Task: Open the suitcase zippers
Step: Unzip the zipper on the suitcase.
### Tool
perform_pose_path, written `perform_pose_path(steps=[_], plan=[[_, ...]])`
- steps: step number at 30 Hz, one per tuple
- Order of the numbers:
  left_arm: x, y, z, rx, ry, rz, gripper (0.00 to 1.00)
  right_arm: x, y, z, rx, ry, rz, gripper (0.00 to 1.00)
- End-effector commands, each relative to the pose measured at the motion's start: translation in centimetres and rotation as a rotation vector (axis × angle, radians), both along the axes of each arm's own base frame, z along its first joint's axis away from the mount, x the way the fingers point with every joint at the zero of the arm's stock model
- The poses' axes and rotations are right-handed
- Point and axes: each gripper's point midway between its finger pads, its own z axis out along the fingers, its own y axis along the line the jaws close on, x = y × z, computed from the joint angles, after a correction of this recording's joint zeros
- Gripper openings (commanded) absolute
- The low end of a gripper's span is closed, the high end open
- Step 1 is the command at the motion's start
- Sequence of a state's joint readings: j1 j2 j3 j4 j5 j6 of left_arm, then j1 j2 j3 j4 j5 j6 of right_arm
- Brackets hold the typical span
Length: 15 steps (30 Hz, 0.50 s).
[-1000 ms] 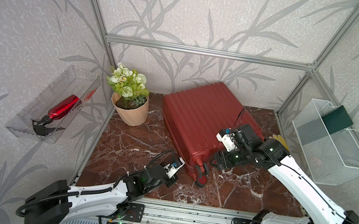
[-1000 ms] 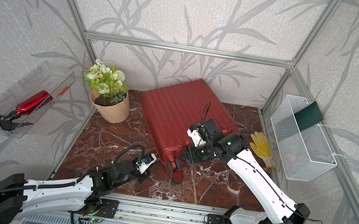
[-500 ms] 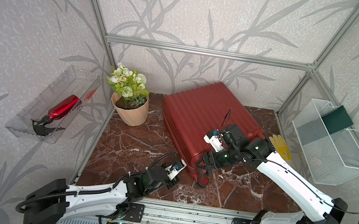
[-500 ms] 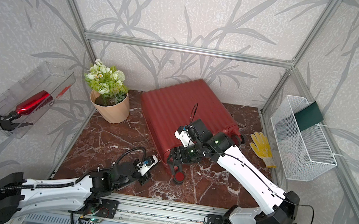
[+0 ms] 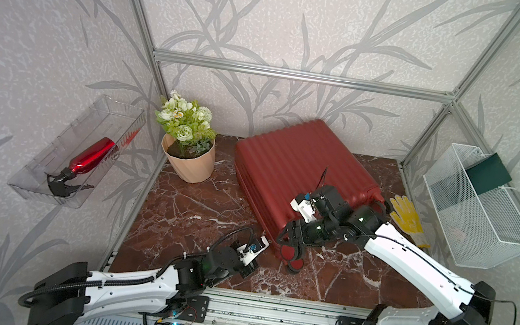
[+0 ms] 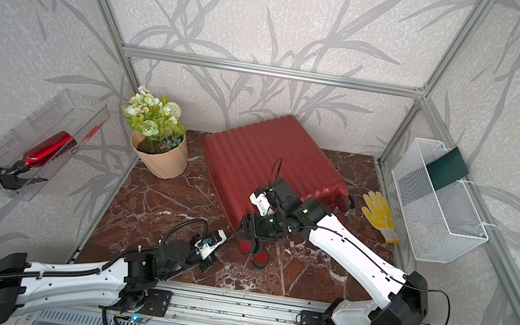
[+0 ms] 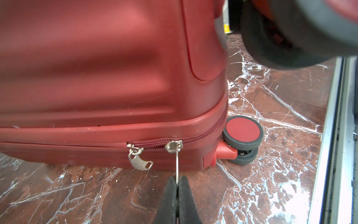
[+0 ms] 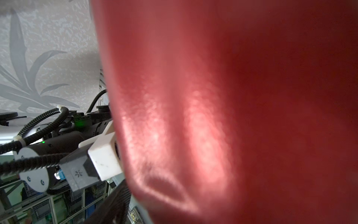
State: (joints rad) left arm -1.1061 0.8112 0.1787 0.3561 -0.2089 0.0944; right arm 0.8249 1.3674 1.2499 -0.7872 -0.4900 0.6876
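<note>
Your suitcase (image 5: 300, 162) lay flat toward the back of the table (image 5: 194, 216), between a potted plant (image 5: 187, 159) and a yellow glove (image 5: 406, 216), with its wheeled end nearer the front. It was a metallic-red hard shell with ribs running along the lid, and in both top views it looked closed. In the left wrist view the zippers (image 7: 193, 140) showed as a dark red track in the seam between the two halves, low on the side and curving round the corner toward a red-faced double wheel (image 7: 243, 132). Two silver sliders sat close together on that track. The loose pull tab (image 7: 140, 162) hung down against the lower shell, and the taut pull tab (image 7: 177, 163) stood straight out, nipped edge-on by your left pincer (image 7: 177, 179), which was clenched on it. Your right pincer (image 5: 290, 241) sat at the case's near corner just above the wheel, jaws spread wide. I could not tell whether they gripped the shell or only straddled it, since the right wrist view gave little but blurred red shell. The table was dark red-brown marble veined with white, framed in aluminium bars (image 5: 299, 75). The walls wore pale paper with grey leaf shapes. A clear tray (image 5: 38, 186) on one wall held a red spray bottle (image 5: 92, 155), and a white mesh basket (image 5: 483, 245) hung on the opposite wall.
</note>
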Motion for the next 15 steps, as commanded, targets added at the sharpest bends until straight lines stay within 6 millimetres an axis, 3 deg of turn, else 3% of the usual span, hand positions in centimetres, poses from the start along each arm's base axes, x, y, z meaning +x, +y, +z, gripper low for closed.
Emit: perform_pose_path(steps=[1,8,15], plan=[[-1.3,-1.6,2.2,-0.079,-0.051,-0.091,0.00,2.1,2.2,1.1,0.082,-0.057,-0.048,0.73],[-0.6,-1.4,1.7,-0.044,-0.063,-0.046,0.00,2.8,2.3,1.2,0.074,-0.064,-0.084,0.73],[-1.4,-2.7,1.8,-0.045,-0.064,-0.095,0.00,2.9,2.9,1.4,0.090,-0.050,-0.102,0.73]])
